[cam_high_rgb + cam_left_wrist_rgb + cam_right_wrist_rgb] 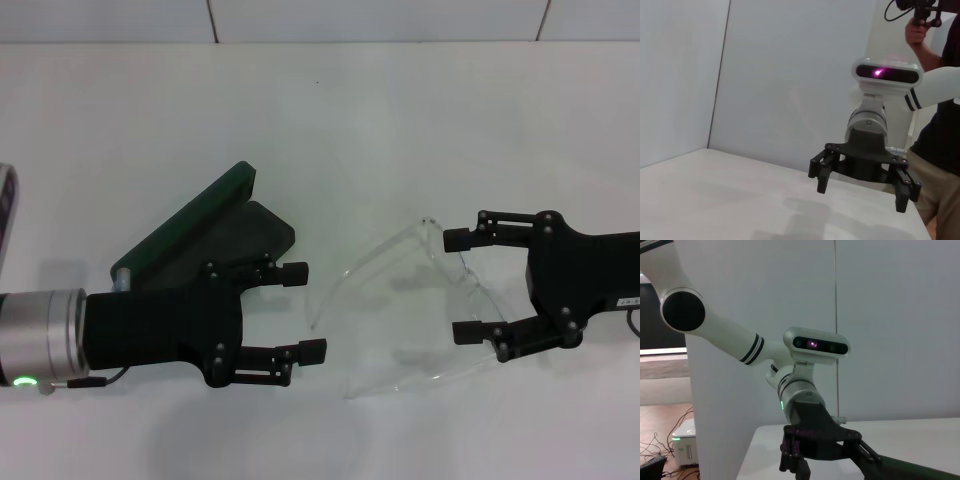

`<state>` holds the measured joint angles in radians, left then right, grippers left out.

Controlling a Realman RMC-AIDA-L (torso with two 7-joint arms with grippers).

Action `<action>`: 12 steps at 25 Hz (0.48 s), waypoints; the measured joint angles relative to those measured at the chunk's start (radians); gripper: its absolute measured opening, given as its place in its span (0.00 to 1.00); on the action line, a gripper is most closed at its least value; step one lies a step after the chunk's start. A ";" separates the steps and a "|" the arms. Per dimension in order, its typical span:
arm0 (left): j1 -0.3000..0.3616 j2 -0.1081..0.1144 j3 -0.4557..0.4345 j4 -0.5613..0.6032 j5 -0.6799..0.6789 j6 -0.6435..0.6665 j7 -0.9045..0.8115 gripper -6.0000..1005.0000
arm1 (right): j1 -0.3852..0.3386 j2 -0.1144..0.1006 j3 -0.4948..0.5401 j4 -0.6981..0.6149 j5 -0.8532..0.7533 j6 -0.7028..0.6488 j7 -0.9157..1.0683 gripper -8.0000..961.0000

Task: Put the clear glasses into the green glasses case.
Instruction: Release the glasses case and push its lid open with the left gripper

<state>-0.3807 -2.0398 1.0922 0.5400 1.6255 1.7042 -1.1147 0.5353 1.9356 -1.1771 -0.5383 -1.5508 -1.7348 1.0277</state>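
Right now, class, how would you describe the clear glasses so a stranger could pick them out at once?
Start at the white table in the head view and look between the two black grippers. The clear glasses lie there, nearer the open right gripper than the open left gripper. Unlike the green glasses case behind the left gripper, they are colourless and see-through.

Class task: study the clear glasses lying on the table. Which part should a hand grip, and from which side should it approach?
Probably grip the clear glasses at the front frame, coming from the robot's right. The front faces the open right hand, which is still well above it, while both thin arms trail toward the left hand, which is open beside the green glasses case.
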 joint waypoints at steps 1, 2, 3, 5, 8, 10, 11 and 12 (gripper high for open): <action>0.000 0.000 0.000 0.000 0.000 0.000 -0.001 0.87 | 0.000 0.001 -0.001 -0.001 0.000 0.000 0.000 0.92; 0.000 0.000 0.000 0.000 0.000 0.000 -0.003 0.87 | 0.000 0.001 -0.001 -0.002 0.000 0.000 0.000 0.92; 0.001 0.000 0.001 0.000 0.001 0.000 -0.004 0.87 | 0.000 0.002 -0.001 -0.002 0.000 0.002 -0.001 0.92; 0.003 0.000 0.001 0.000 0.000 0.012 -0.002 0.87 | 0.003 0.005 -0.001 -0.002 0.000 0.009 -0.002 0.92; 0.009 0.000 -0.001 0.005 -0.002 0.043 0.008 0.87 | 0.009 0.012 -0.001 -0.005 -0.001 0.019 -0.002 0.92; 0.013 0.000 -0.002 0.014 -0.005 0.071 0.013 0.87 | 0.009 0.018 0.000 -0.008 -0.012 0.026 -0.003 0.92; 0.014 0.001 -0.003 0.015 -0.005 0.076 0.013 0.87 | 0.008 0.022 0.000 -0.012 -0.019 0.031 -0.003 0.92; 0.018 0.002 -0.004 0.015 -0.006 0.076 0.013 0.87 | 0.006 0.024 0.000 -0.015 -0.024 0.034 -0.003 0.92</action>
<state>-0.3629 -2.0383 1.0887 0.5550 1.6199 1.7803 -1.1017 0.5412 1.9593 -1.1769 -0.5528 -1.5743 -1.7008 1.0248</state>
